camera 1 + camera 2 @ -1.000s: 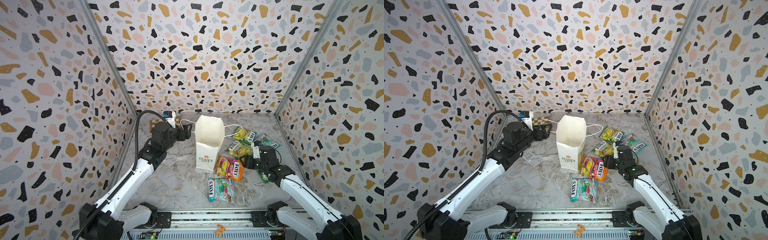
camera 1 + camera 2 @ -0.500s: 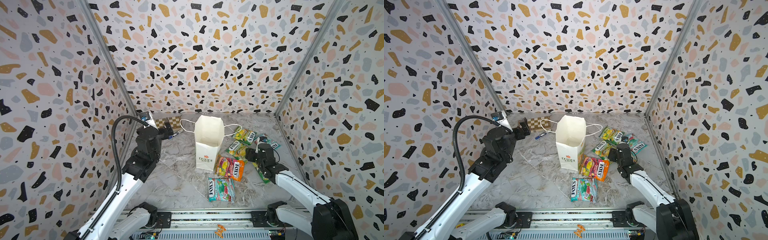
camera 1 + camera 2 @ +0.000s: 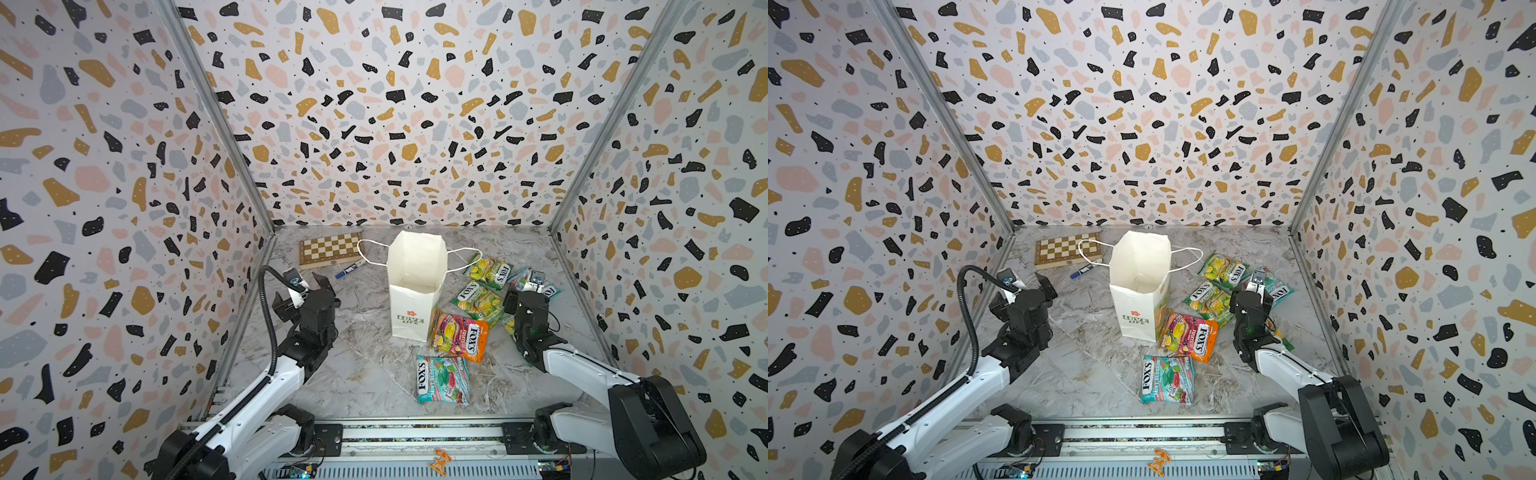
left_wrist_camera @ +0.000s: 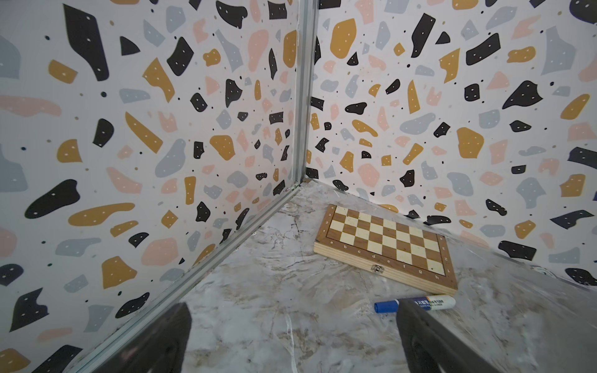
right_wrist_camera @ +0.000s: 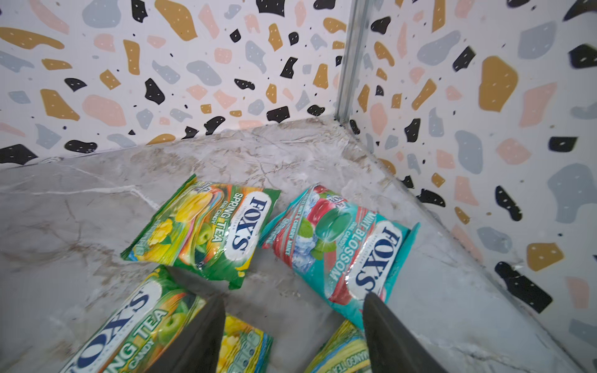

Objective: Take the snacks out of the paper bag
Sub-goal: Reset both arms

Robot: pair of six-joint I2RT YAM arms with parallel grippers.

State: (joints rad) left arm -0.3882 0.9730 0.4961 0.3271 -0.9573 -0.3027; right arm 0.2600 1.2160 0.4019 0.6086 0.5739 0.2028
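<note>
The paper bag [image 3: 409,316] stands upright near the middle of the counter [image 3: 365,374], a little toward the back edge. Its mouth is open and its white inner walls show in both top views. Its thin cords hang out to either side (the left cord [image 3: 360,251] loops out toward the chessboard).

The snacks [image 3: 1187,336] lie flat on the counter, all between the bag and the right edge. An orange-pink packet [image 3: 459,334] sits just beside the bag's base, close enough that I cannot tell whether they touch. A teal packet [image 3: 442,380] lies just in front of it, toward the front edge. Behind them, toward the back edge, are two green-yellow packets, the farther one [image 3: 488,270] and the nearer one [image 3: 478,301]. A second teal packet [image 5: 349,252] lies toward the back right corner. One more green-yellow packet [image 3: 508,324] is partly hidden under the right arm.

The right fingers [image 5: 200,339] are low over this cluster near the right edge. They stand apart, with bare counter between their tips in the wrist view. One tip overlaps the second teal packet's edge there, though contact cannot be judged.

The left fingers [image 4: 429,339] are spread wide with nothing but counter between them. They are near the left edge, well apart from the bag, and point toward the back left corner. There a wooden chessboard [image 4: 384,245] lies flat, with a blue-and-white marker [image 4: 416,303] just in front of it.
</note>
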